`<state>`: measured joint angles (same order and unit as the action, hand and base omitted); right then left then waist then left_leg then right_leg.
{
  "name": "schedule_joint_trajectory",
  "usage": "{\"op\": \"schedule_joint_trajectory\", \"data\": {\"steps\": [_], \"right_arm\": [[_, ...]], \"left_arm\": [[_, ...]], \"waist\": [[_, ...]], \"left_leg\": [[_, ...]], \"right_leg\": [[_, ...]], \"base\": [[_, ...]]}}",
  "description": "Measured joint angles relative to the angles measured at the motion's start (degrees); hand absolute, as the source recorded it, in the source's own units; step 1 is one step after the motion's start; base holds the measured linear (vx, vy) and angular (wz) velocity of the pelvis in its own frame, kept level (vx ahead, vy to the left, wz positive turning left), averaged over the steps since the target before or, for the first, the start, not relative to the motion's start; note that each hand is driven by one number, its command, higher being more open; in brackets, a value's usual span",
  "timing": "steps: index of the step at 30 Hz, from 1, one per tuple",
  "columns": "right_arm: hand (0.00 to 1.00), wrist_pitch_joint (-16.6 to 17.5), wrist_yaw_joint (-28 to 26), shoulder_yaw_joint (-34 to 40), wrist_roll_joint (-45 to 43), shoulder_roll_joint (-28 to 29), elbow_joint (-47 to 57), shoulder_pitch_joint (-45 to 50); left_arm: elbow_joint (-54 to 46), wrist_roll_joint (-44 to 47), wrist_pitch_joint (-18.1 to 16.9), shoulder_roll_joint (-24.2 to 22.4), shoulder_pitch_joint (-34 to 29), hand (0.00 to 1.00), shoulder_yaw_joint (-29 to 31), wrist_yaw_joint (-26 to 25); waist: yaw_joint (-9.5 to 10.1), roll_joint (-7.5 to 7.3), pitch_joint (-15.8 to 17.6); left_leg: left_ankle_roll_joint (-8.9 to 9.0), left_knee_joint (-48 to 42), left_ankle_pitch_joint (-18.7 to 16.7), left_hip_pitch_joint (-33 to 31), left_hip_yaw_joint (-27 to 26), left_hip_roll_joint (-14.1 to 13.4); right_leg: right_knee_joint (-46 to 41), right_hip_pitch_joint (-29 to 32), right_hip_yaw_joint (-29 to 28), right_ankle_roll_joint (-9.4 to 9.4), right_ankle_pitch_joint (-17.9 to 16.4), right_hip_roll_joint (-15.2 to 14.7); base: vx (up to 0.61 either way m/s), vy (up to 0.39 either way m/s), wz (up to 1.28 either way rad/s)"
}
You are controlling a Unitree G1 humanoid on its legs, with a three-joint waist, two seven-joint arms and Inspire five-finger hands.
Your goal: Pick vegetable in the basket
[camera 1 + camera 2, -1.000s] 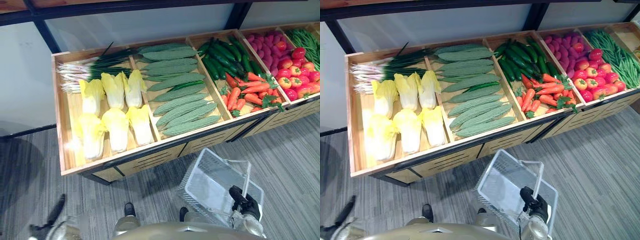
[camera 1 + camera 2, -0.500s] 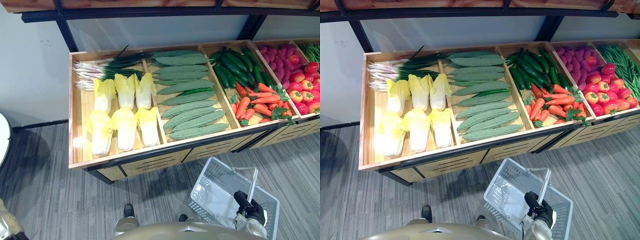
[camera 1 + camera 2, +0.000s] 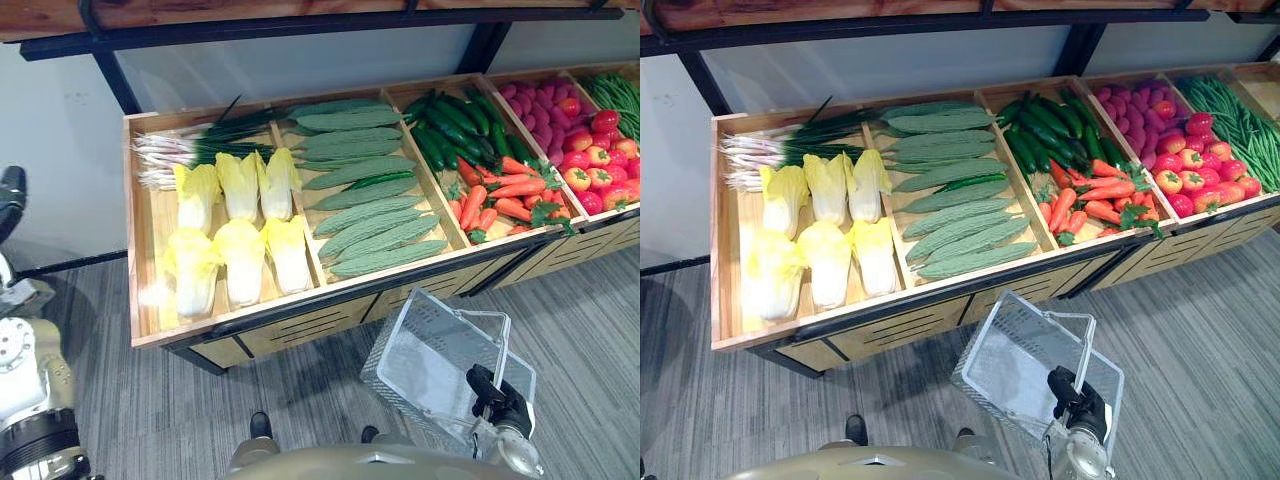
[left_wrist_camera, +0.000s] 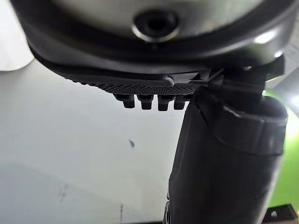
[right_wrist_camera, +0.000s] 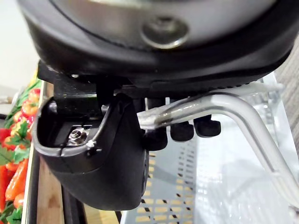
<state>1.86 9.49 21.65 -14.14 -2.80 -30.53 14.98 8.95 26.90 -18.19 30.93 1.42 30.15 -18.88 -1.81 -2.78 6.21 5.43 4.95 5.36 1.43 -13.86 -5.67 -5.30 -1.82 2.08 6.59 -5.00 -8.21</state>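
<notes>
A clear plastic basket (image 3: 430, 350) hangs tilted in front of the vegetable stand, low on my right, and nothing lies inside it. My right hand (image 3: 497, 398) is shut on its pale handle (image 5: 243, 116), fingers curled over the bar. The stand holds yellow-green cabbages (image 3: 240, 260), spring onions (image 3: 190, 145), pale green gourds (image 3: 375, 225), dark cucumbers (image 3: 450, 125), carrots (image 3: 495, 195) and tomatoes (image 3: 595, 170). At the far left, my left hand (image 3: 10, 195) is raised beside the stand, apart from the vegetables, relaxed and holding nothing; its thumb (image 4: 224, 163) faces a pale wall.
The wooden stand (image 3: 150, 240) is split by dividers into compartments and has a raised front lip with a dark rail. Purple-red roots (image 3: 540, 100) and green beans (image 3: 615, 90) lie at the far right. Grey striped floor (image 3: 590, 310) runs in front.
My left arm has risen into view at the left edge. The basket still sits about as tilted as half a second ago. The camera has shifted.
</notes>
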Motion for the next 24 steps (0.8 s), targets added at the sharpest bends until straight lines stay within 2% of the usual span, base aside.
{"op": "schedule_joint_trajectory", "data": {"steps": [5,8,12,24], "right_arm": [[0.00,-0.3,-0.1,0.0,0.4,-0.1,1.2,0.1],[0.00,-0.3,-0.1,0.0,0.4,-0.2,2.2,0.3],[0.00,-0.3,-0.1,0.0,0.4,-0.4,2.9,0.6],[0.00,-0.3,-0.2,-0.9,2.5,-0.5,3.4,0.3]], "left_arm": [[0.1,-0.3,1.0,-0.3,1.1,1.00,-5.4,2.4],[0.2,-0.3,1.3,-1.3,1.2,1.00,-7.7,3.3],[2.1,-0.5,2.4,-2.0,2.7,1.00,-9.9,4.2],[6.7,-2.8,5.4,-9.9,2.8,1.00,-15.0,5.1]], "waist": [[-0.21,0.64,0.2],[-1.34,0.87,0.3],[-1.61,1.09,0.4],[-1.76,1.32,0.8]], "left_leg": [[-0.05,0.0,0.0,-0.1,-0.6,0.0],[-0.10,0.0,0.1,-0.1,-0.6,0.0],[-0.11,0.1,0.1,-0.1,-0.8,0.0],[-0.13,0.1,0.1,-0.2,-1.8,0.0]], "right_leg": [[-0.6,0.8,-0.8,0.00,0.0,0.0],[-0.7,0.9,-0.8,0.00,0.0,0.0],[-0.8,1.0,-1.0,0.00,0.0,0.0],[-0.8,1.7,-1.9,0.02,0.3,0.0]], "base": [[-0.01,0.008,-0.07],[-0.01,0.003,-0.01],[0.00,0.000,0.00],[0.00,0.005,-0.03]]}}
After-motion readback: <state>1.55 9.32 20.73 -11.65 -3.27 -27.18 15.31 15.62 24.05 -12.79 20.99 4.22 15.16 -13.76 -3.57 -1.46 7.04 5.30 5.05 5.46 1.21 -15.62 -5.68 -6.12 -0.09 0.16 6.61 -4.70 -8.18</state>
